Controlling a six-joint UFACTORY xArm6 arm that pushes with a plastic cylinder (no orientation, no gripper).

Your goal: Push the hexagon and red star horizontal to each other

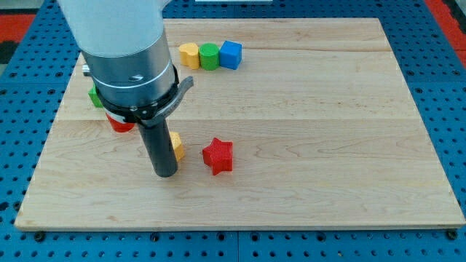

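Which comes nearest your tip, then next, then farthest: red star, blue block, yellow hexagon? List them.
Measured from my tip:
1. Yellow hexagon, just to the tip's right, partly hidden behind the rod.
2. Red star, farther right.
3. Blue block, near the view's top.

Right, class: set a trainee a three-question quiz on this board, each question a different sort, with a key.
1. True or false: my tip is to the right of the red star.
2. Which block stands between the yellow heart and the blue cube? A red B green C orange
3. Fill in: the yellow hexagon lies between my tip and the red ____.
Key: 1 false; 2 B, the green cylinder; 3 star.
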